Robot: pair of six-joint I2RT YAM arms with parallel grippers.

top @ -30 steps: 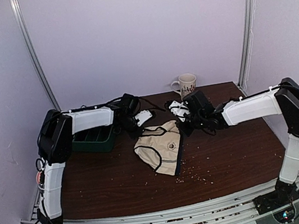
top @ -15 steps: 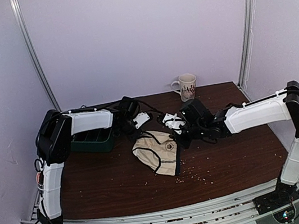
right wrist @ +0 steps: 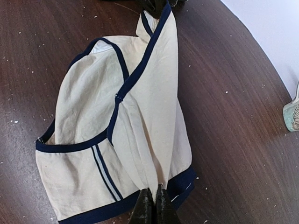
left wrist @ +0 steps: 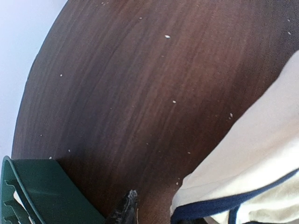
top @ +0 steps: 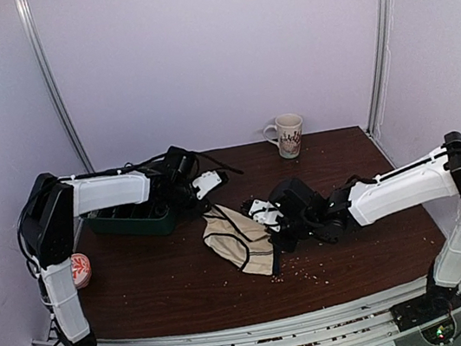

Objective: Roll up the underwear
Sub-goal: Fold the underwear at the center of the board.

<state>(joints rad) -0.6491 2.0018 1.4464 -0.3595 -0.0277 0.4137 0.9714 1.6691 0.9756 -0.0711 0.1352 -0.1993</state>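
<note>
The beige underwear [top: 239, 240] with navy trim lies bunched at the table's middle. It also shows in the right wrist view [right wrist: 117, 130] and the left wrist view [left wrist: 252, 163]. My right gripper [top: 274, 235] is shut on a fold of cloth at the hem [right wrist: 152, 200]. My left gripper [top: 203, 205] is at the far left corner of the underwear. In the right wrist view its dark fingers [right wrist: 156, 5] are parted at that raised corner. In its own view only one fingertip [left wrist: 126, 205] shows, beside the navy hem.
A green tray [top: 133, 219] stands at the back left, close to my left arm, and shows in the left wrist view [left wrist: 28, 196]. A patterned mug [top: 289, 135] stands at the back edge. Crumbs are scattered over the dark wooden table [top: 357, 249].
My right gripper has moved left and nearer with the cloth, folding the underwear over into a narrower bundle. My left gripper has drawn back slightly to the left.
</note>
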